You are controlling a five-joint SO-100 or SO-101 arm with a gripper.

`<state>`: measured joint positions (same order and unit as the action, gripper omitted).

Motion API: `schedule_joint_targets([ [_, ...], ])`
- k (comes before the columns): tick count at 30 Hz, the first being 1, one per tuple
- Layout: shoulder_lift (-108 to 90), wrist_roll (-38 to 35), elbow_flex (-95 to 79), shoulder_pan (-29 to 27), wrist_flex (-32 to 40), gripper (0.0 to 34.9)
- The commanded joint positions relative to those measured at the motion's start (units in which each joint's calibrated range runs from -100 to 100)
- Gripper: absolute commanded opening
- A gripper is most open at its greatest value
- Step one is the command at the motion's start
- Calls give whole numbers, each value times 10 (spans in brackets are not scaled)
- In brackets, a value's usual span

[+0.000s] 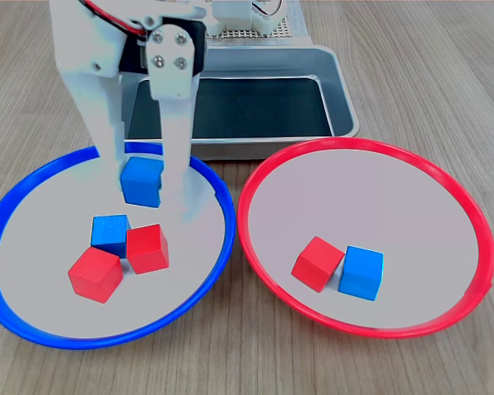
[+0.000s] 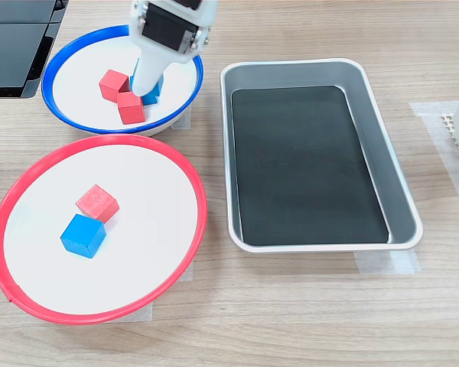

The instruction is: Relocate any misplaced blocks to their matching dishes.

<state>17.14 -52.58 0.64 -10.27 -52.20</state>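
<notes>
My gripper [image 1: 144, 188] hangs over the back of the blue-rimmed dish [image 1: 41, 239], shut on a blue block [image 1: 140, 183] held between its white fingers, low over the dish. Just in front lie another blue block [image 1: 109, 233] and two red blocks [image 1: 147, 248] [image 1: 95, 275], bunched together. The red-rimmed dish [image 1: 370, 197] holds a red block [image 1: 317, 262] touching a blue block [image 1: 361, 271]. In the second exterior view the gripper [image 2: 147, 86] covers most of the blue in the blue-rimmed dish [image 2: 80, 69]; the red-rimmed dish [image 2: 138, 191] shows both its blocks.
A rectangular metal tray [image 1: 343, 90] with a black bottom sits behind the dishes, close to both rims. The arm's white base stands behind the tray. A dark flat object [image 2: 15, 46] lies at the second exterior view's upper left. Bare wooden table surrounds everything.
</notes>
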Motion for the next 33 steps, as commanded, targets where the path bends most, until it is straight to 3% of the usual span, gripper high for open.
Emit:
schedule_joint_targets([
  [1, -41, -19, -5, -14, -53, 4],
  [6, -43, -39, -19, -23, -73, 4],
  [18, -29, -47, -28, -27, -22, 5],
  [24, -24, -45, -19, -28, -20, 75],
  [33, -27, -40, -3, -20, -7, 102],
])
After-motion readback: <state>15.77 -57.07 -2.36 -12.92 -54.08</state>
